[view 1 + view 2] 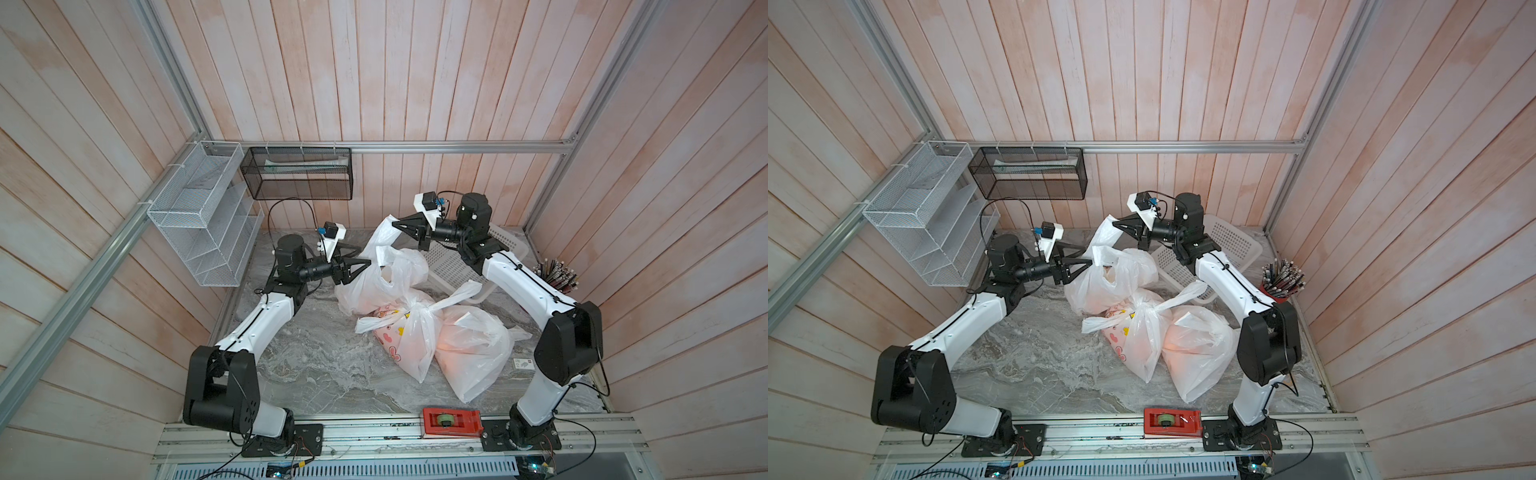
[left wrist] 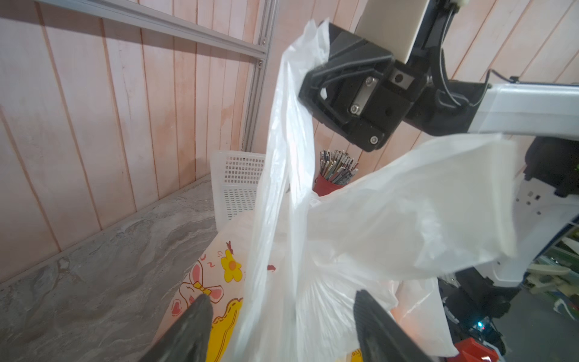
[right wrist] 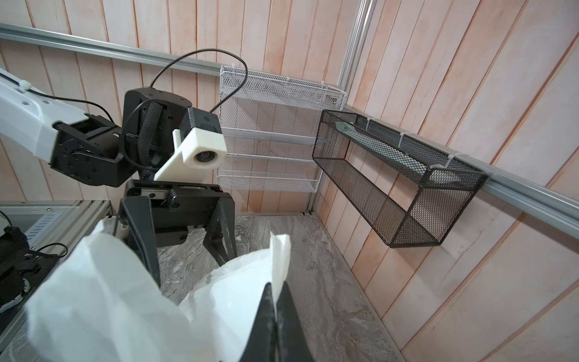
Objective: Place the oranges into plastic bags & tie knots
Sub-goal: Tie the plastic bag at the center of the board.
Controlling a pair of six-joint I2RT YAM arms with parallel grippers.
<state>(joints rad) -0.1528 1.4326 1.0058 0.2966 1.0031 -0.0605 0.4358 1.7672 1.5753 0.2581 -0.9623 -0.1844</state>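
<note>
Tied bags (image 1: 419, 345) lie in front of the basket (image 1: 446, 259), orange glow inside; single oranges not distinct. Open bag (image 1: 386, 291) stands just beside the basket. Right gripper (image 1: 395, 224), above that bag, jaws clamped on one handle (image 1: 380, 239). Left gripper (image 1: 365, 255), far side from the basket, jaws apart around loose film, free handle (image 2: 423, 213) ungripped. Risk: closing catches bag wall instead, or uneven pull tips fruit out.
</note>
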